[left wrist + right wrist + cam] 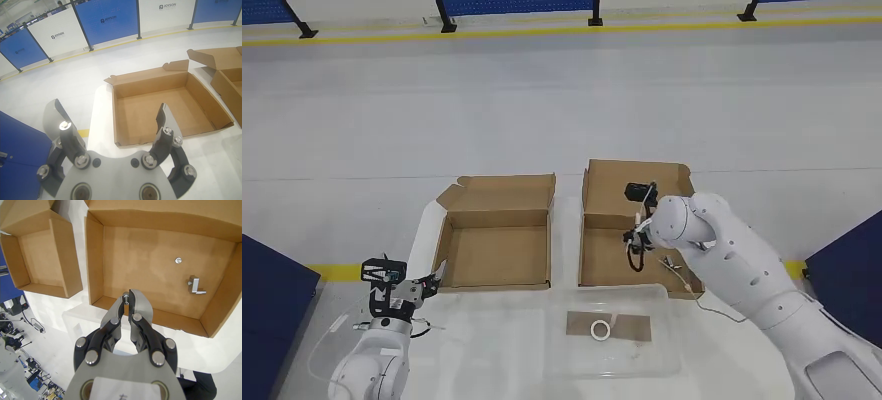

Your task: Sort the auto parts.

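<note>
The floor [562, 110] is pale grey and smooth, with a yellow line [542, 32] across its far side. Behind the line stand blue panels [105, 20] and white panels [56, 36] between black posts [139, 37]. One dark blue panel [272, 290] stands beside the left edge of the white table [492, 335], a second blue panel [852, 270] near its right edge.

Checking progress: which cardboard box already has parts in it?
The box under the right hand: a bolt and an L-shaped bracket lie on its floor, unlike the box near the left hand.
</note>
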